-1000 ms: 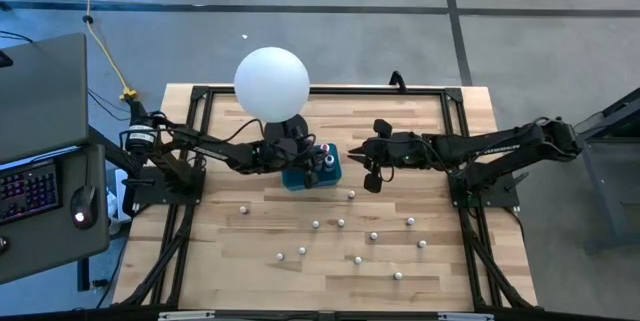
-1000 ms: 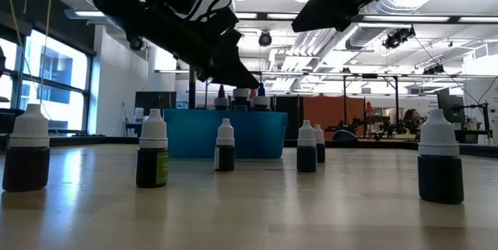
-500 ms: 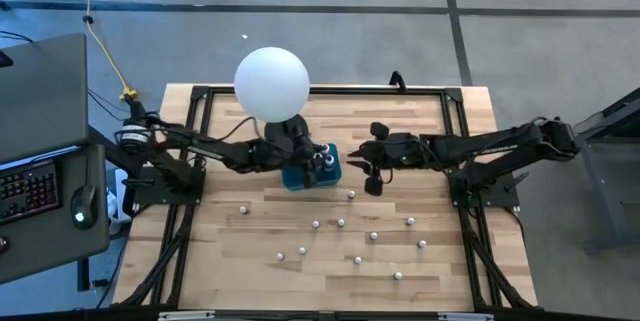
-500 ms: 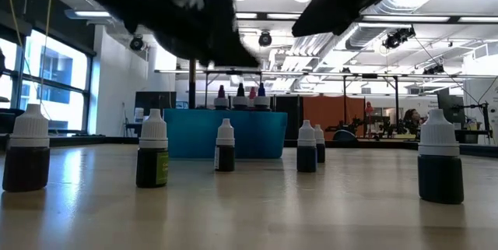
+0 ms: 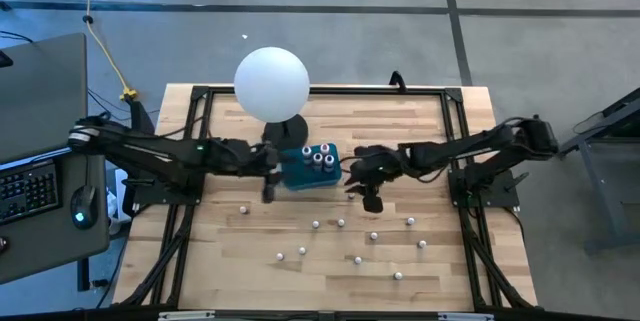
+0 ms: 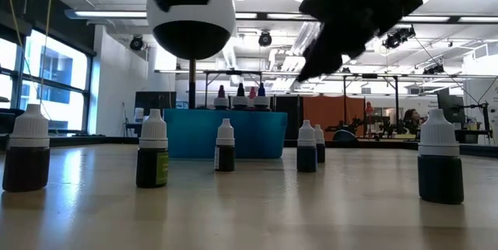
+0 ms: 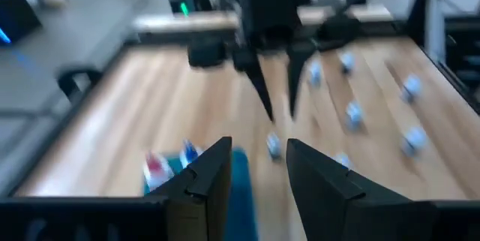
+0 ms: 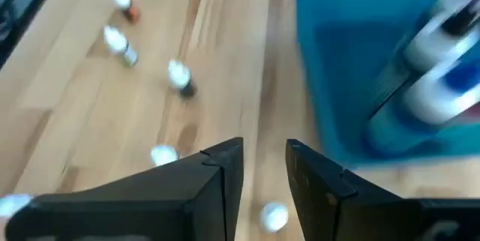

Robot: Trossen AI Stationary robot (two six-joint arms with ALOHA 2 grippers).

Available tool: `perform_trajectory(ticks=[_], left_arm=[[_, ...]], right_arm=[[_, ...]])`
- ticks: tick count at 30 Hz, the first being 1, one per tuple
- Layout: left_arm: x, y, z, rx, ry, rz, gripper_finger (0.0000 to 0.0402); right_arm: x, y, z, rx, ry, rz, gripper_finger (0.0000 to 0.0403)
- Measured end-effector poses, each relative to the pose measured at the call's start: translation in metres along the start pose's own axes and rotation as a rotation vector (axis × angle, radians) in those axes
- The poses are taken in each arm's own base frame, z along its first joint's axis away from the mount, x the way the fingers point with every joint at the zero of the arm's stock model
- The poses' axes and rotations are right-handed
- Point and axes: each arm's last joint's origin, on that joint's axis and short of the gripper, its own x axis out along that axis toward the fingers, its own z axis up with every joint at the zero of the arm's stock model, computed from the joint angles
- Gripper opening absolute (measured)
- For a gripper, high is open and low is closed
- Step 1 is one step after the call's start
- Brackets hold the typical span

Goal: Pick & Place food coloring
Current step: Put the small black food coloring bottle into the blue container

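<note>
The food coloring bottles (image 5: 340, 223) are tiny whitish droppers standing scattered on the wooden table, seen close in the low view (image 6: 225, 146). Several more stand upright in the teal box (image 5: 310, 167), their coloured caps showing above its rim (image 6: 240, 91). My left gripper (image 5: 270, 183) hovers open and empty at the box's near left corner. My right gripper (image 5: 365, 191) hangs open and empty just right of the box, above the table, with one bottle (image 8: 274, 215) on the wood below its fingers.
A large white ball lamp (image 5: 271, 81) stands on its dark base behind the box. Black frame rails (image 5: 190, 121) run along the table's left, right and far sides. Bottles dot the near half of the table (image 5: 357, 259). A desk with a keyboard (image 5: 25, 186) sits beyond the left edge.
My left gripper has drawn back from above the teal box toward the table's left and near edge, leaving the box's bottles uncovered. My right gripper has shifted toward the near edge and a little left, sinking lower.
</note>
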Motion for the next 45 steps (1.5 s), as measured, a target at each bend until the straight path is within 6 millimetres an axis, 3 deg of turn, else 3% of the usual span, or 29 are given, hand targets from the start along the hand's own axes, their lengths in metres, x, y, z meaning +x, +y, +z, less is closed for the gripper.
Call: perform_trajectory(ticks=[3,8,18,30,38,45], left_arm=[[-0.014,-0.006,-0.007,-0.039,0.085,-0.051,0.0127],[-0.019,-0.013,-0.015,-0.053,0.163,-0.051,0.0127],[-0.008,-0.015,-0.022,-0.007,0.213,0.034,0.0127],[-0.005,-0.015,-0.024,0.002,0.222,0.053,0.0127],[-0.005,-0.015,-0.024,0.002,0.221,0.054,0.0127],[-0.005,-0.015,-0.024,0.002,0.221,0.054,0.0127]], right_arm=[[0.012,-0.002,-0.009,0.028,0.065,-0.009,0.0095],[0.031,-0.005,-0.025,0.050,0.182,0.017,0.0094],[0.059,-0.010,-0.048,0.098,0.294,-0.023,0.0094],[0.057,-0.011,-0.049,0.113,0.307,-0.078,0.0094],[0.032,-0.007,-0.030,0.098,0.217,-0.080,0.0094],[0.028,-0.006,-0.033,0.106,0.266,-0.079,0.0094]])
